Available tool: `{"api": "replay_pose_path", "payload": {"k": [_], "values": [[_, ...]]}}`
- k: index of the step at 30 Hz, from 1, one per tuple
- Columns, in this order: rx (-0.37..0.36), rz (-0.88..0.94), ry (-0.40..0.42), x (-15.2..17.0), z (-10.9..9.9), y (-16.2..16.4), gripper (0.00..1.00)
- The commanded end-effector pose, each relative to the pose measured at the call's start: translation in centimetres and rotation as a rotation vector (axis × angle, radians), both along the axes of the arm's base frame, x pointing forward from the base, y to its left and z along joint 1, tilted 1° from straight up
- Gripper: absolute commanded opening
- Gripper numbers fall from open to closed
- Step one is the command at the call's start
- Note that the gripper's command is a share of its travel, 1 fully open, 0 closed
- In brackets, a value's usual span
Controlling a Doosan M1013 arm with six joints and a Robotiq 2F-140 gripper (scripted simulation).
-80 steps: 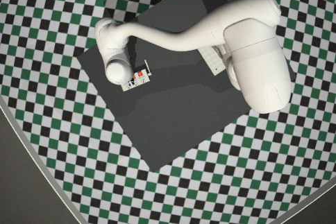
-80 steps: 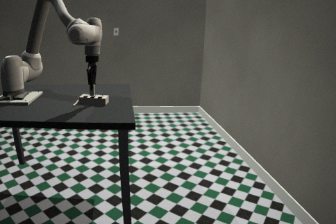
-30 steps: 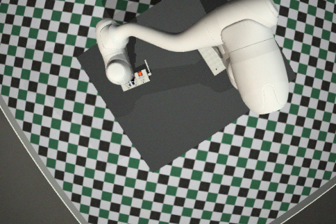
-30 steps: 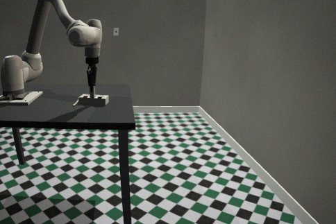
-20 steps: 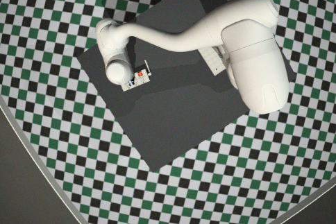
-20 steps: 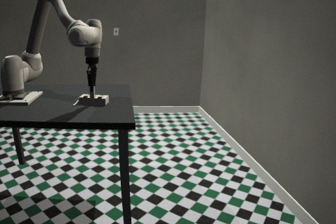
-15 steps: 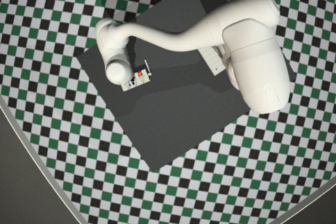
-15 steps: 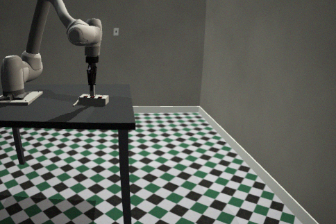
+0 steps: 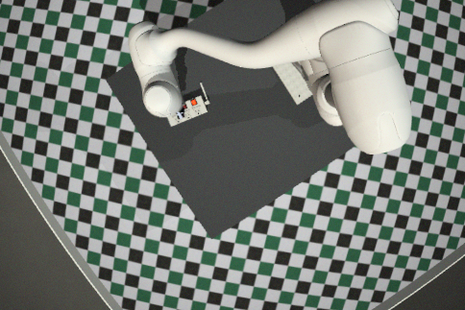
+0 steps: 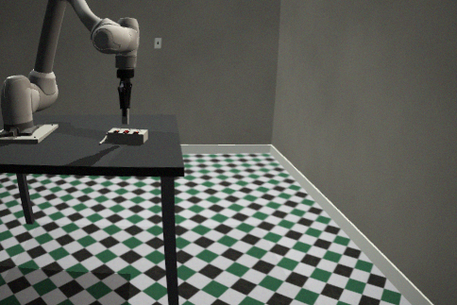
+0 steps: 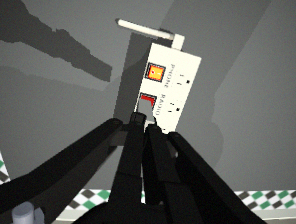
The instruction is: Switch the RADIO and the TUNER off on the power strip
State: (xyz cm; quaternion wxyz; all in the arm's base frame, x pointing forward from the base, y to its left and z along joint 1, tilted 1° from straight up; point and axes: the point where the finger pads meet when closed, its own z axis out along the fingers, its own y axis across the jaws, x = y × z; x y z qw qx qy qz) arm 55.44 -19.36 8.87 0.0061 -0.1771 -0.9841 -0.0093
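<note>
The white power strip (image 11: 167, 87) lies flat on the dark table, also seen from above (image 9: 188, 109) and from the side (image 10: 126, 135). In the wrist view its far switch (image 11: 155, 73) glows orange. The middle switch (image 11: 150, 99), labelled RADIO, shows dull red, unlit. The nearest switch is hidden behind my fingers. My gripper (image 11: 142, 109) is shut and empty, its tips a little above the strip near the middle switch. In the side view it (image 10: 125, 114) hangs straight down above the strip.
A short white cord stub (image 11: 145, 30) sticks out of the strip's far end. The arm's base plate (image 10: 25, 133) sits at the table's left. The table edge (image 10: 170, 150) is close to the strip's right.
</note>
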Motion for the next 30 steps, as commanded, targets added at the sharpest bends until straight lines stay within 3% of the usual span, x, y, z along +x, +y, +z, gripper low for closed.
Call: {"api": "replay_pose_path", "payload": {"k": [1, 20, 25, 30], "values": [[0.000, 0.000, 0.000, 0.0, 0.3, 0.0, 0.00], [0.000, 0.000, 0.000, 0.0, 0.3, 0.0, 0.00], [0.000, 0.000, 0.000, 3.3, 1.3, -1.3, 0.00], [0.000, 0.000, 0.000, 4.2, 1.5, -1.6, 0.00]]}}
